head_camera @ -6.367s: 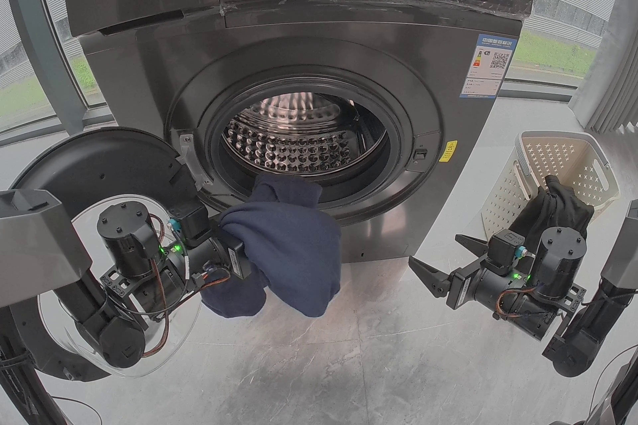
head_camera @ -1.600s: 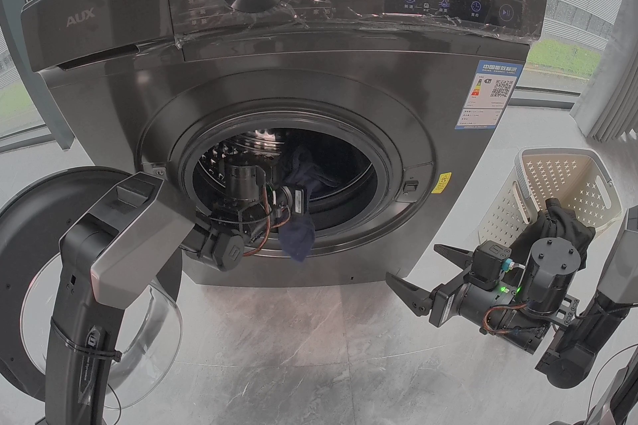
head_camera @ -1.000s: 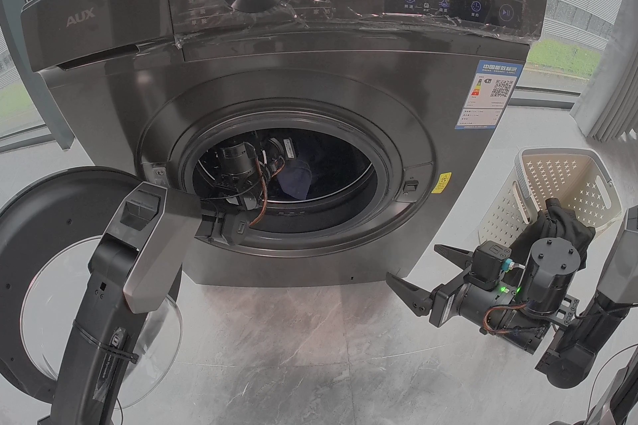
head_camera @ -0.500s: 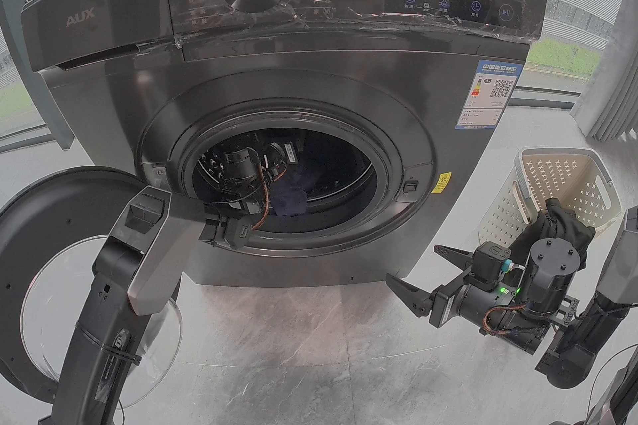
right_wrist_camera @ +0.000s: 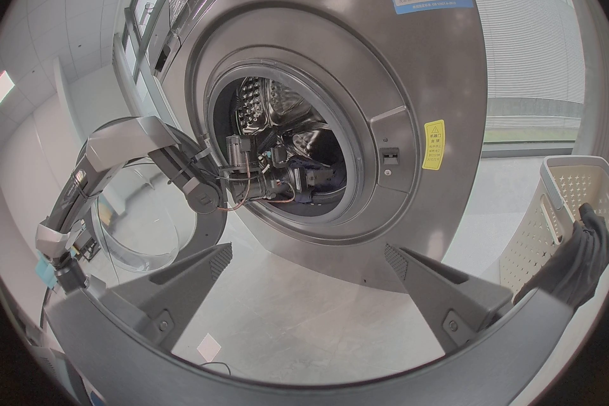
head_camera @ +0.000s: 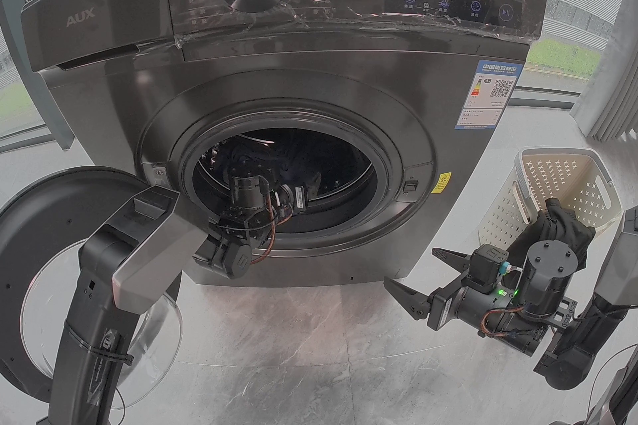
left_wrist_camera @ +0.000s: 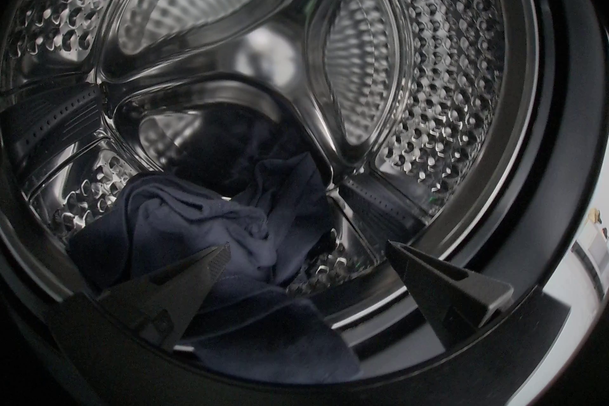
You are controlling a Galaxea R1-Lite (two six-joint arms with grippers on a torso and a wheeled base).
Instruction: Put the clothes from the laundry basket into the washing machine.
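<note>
navy garment (left_wrist_camera: 209,229) lies in drum (left_wrist_camera: 444,77) — beyond left hand (left_wrist_camera: 306,247)

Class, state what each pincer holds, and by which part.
Nothing. The left pincer is open in the drum, the navy garment lying loose before it; the right pincer is open over the floor.

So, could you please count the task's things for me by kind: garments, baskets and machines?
Garments: 2, the navy garment lying in the drum and the black garment draped over the basket's rim
Laundry basket: 1
Washing machine: 1, door open
Total: 4 things in view
</note>
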